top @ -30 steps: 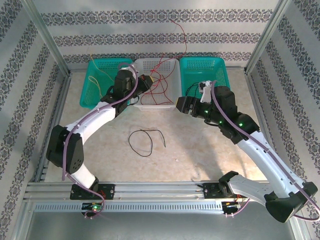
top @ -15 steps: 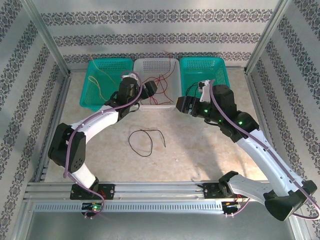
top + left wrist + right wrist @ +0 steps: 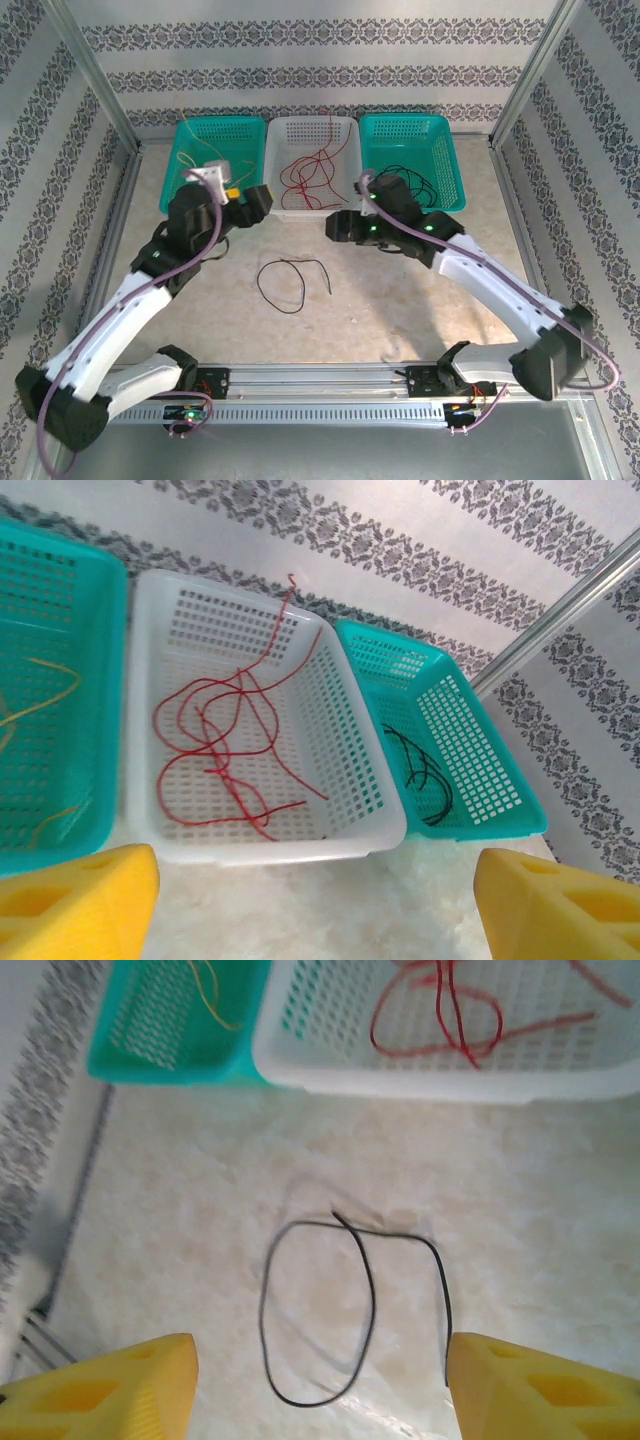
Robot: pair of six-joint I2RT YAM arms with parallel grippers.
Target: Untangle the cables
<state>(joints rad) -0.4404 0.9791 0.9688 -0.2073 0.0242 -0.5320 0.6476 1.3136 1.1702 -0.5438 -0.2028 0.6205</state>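
A looped black cable (image 3: 290,280) (image 3: 350,1310) lies on the table between the arms. Red cables (image 3: 312,170) (image 3: 225,750) sit in the white basket (image 3: 290,205) (image 3: 330,850). More black cable (image 3: 405,180) (image 3: 425,770) rests in the right teal basket (image 3: 440,130). Yellow cable (image 3: 40,695) (image 3: 210,990) lies in the left teal basket (image 3: 180,160). My left gripper (image 3: 252,198) (image 3: 315,905) hovers open in front of the white basket, holding nothing. My right gripper (image 3: 335,228) (image 3: 320,1390) stands open above the looped black cable.
Three baskets stand in a row against the patterned back wall. Metal frame posts (image 3: 95,75) rise at the table's corners, and a rail (image 3: 320,385) runs along the near edge. Bare table surface (image 3: 400,300) surrounds the looped cable.
The left arm has let go of the red cable, which dropped into the white basket, and pulled back to the left. The right arm swung left toward the looped black cable.
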